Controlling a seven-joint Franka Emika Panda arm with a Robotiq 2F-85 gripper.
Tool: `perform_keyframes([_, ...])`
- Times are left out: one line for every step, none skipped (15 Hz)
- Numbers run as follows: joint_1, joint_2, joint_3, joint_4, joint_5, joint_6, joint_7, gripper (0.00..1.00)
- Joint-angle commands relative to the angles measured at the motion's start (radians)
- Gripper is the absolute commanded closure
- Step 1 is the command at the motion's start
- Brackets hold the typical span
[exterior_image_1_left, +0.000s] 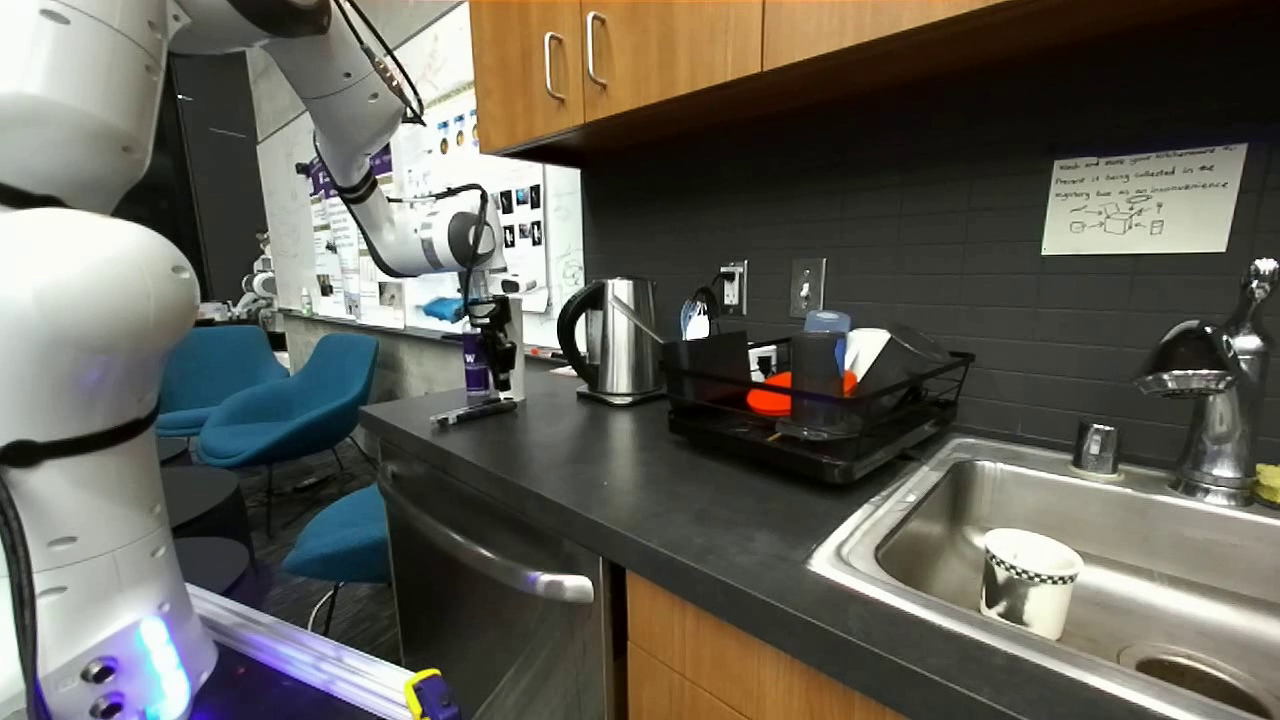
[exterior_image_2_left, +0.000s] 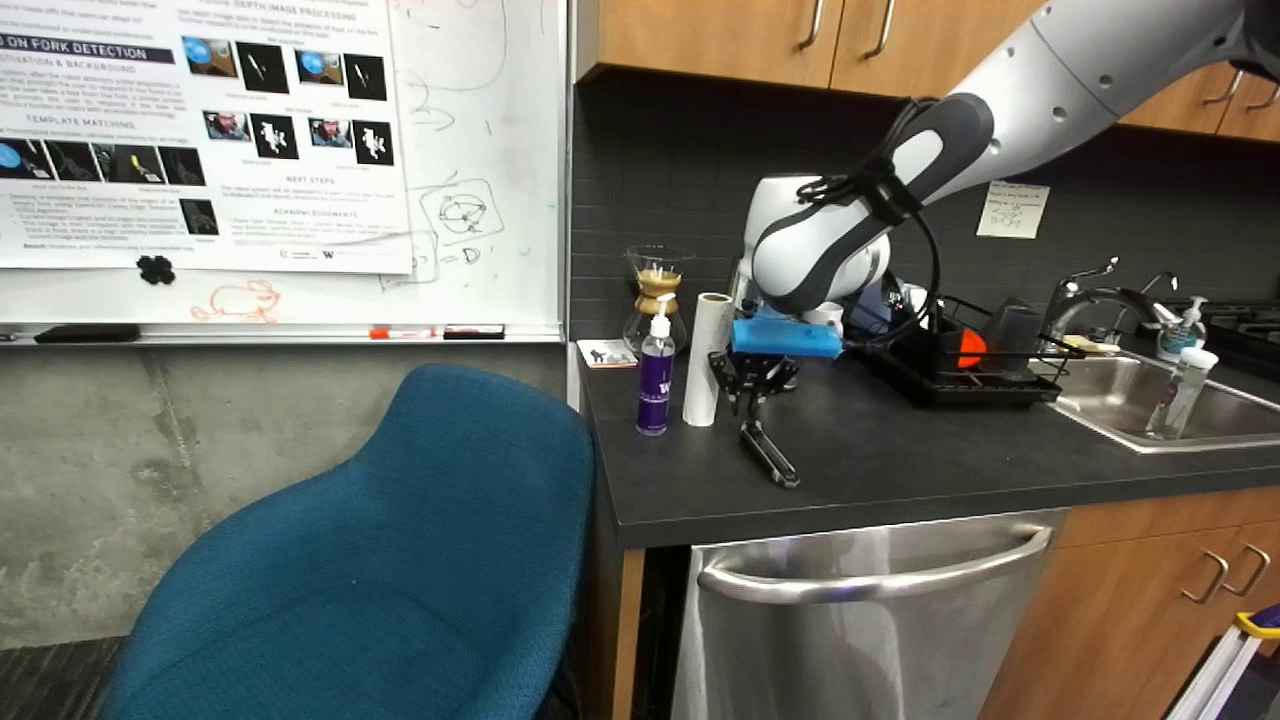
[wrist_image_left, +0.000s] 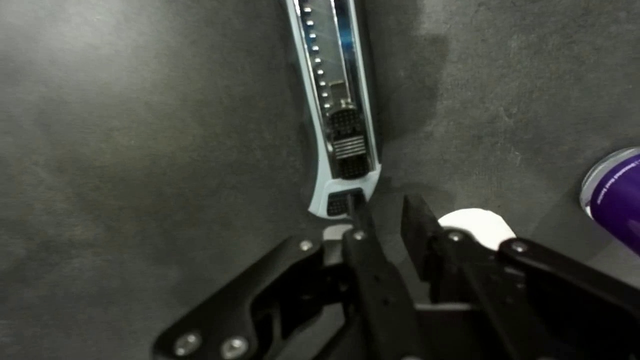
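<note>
A utility knife (wrist_image_left: 345, 145) with a pale body and dark slider lies on the dark countertop. It shows as a dark bar in both exterior views, as the knife (exterior_image_1_left: 474, 412) and the knife (exterior_image_2_left: 770, 458). My gripper (wrist_image_left: 384, 200) points down over its rear end, jaws partly open. One finger (wrist_image_left: 361, 215) overlaps the knife's tail in the wrist view; whether they touch I cannot tell. The opposite finger (wrist_image_left: 417, 230) stands apart at the right, with bare counter seen through the gap. Beside the gripper stand a white roll (exterior_image_2_left: 707, 365) and a purple-labelled pump bottle (exterior_image_2_left: 655, 385).
A steel kettle (exterior_image_1_left: 628, 345) and a black dish rack (exterior_image_1_left: 850, 465) with dishes stand further along the counter. Beyond them is the sink (exterior_image_1_left: 900, 540), with a white cup (exterior_image_1_left: 1030, 585) in it. A glass carafe (exterior_image_2_left: 658, 285) stands at the back. Wooden cabinets (exterior_image_1_left: 670, 50) hang above.
</note>
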Motion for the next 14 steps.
perform_keyframes([0.016,0.012,-0.021,0.008,-0.026,0.007,0.035,1.0])
perform_keyframes([0.015,0.013,-0.022,0.008,-0.025,0.008,0.036,1.0])
perform_keyframes([0.014,0.014,-0.025,0.007,-0.025,0.009,0.037,1.0])
perform_keyframes([0.011,0.015,-0.023,0.006,-0.016,0.01,0.028,1.0])
perform_keyframes([0.011,0.016,-0.026,0.006,-0.019,0.009,0.029,1.0])
perform_keyframes([0.011,0.016,-0.027,0.005,-0.018,0.008,0.028,1.0])
perform_keyframes([0.01,0.015,-0.028,0.003,-0.017,0.007,0.027,1.0])
perform_keyframes([0.01,0.015,-0.029,0.001,-0.017,0.005,0.027,1.0])
perform_keyframes([0.009,0.012,-0.029,-0.006,-0.013,0.005,0.025,1.0])
perform_keyframes([0.009,0.01,-0.029,-0.01,-0.012,0.005,0.025,1.0])
perform_keyframes([0.007,0.008,-0.028,-0.015,-0.008,0.005,0.021,1.0])
perform_keyframes([0.006,0.005,-0.028,-0.023,-0.005,0.006,0.019,1.0])
perform_keyframes([0.005,0.002,-0.027,-0.031,-0.003,0.007,0.018,1.0])
perform_keyframes([0.006,-0.001,-0.029,-0.041,-0.005,0.009,0.02,1.0])
